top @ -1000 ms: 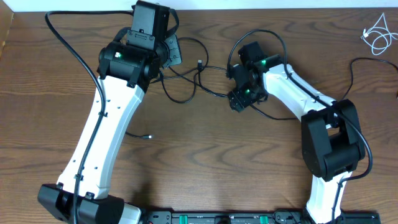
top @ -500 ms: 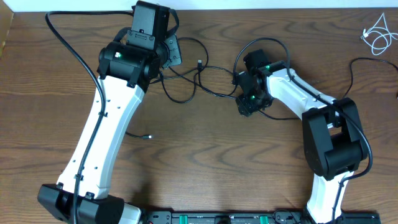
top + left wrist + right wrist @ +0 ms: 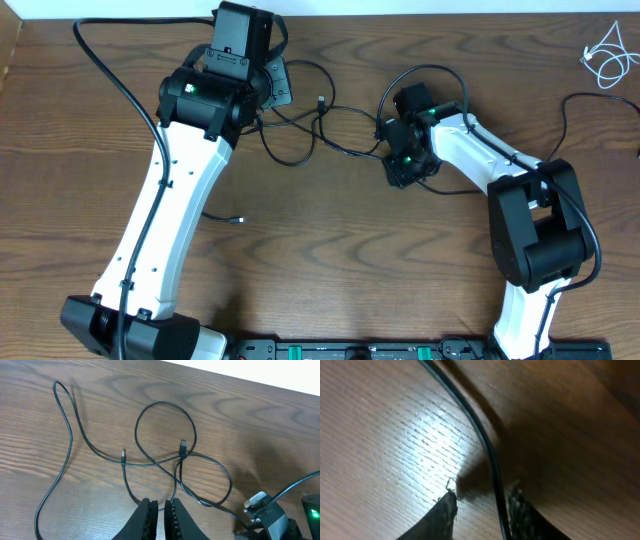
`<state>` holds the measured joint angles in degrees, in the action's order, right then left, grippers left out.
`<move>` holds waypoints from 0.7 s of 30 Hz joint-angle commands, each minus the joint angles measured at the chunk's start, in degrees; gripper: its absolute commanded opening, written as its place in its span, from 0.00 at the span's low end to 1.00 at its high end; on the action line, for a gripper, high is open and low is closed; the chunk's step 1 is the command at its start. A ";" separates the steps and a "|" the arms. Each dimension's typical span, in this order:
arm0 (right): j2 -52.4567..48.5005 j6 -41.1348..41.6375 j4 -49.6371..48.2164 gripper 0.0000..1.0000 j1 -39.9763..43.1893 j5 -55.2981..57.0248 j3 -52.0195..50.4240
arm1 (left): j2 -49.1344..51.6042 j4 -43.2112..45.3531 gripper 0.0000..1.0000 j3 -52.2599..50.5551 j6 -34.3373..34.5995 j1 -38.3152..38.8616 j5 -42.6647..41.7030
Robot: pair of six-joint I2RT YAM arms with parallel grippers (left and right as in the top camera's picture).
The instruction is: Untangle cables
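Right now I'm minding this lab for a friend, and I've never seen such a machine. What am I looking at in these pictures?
Two white-and-black robot arms, a left arm and a right arm, stand at a wooden table. One picture looks down from above; the other two come from a camera on each wrist. Thin black cables lie tangled between the arms, and a white cable sits coiled in the far right corner. The left claw is shut, but empty, held well above the black cables. The right claw straddles a black strand, fingers apart, not gripping.
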<state>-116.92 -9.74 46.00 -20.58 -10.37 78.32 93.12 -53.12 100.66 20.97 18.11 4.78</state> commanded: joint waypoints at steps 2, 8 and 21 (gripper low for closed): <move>-0.39 0.66 -1.49 0.01 0.24 -0.85 -1.51 | 0.55 -0.24 0.12 -0.22 0.15 -0.20 0.13; 5.40 2.54 -1.38 0.01 1.11 -10.73 0.61 | 0.55 0.00 0.13 -0.20 0.33 -0.20 0.11; 37.33 12.17 -5.97 0.01 8.55 -23.85 0.66 | 1.77 4.68 0.17 -0.22 0.31 -0.17 -7.39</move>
<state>-83.40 -4.99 42.28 -12.93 -31.31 78.19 93.41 -48.47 100.64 21.02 18.11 -0.36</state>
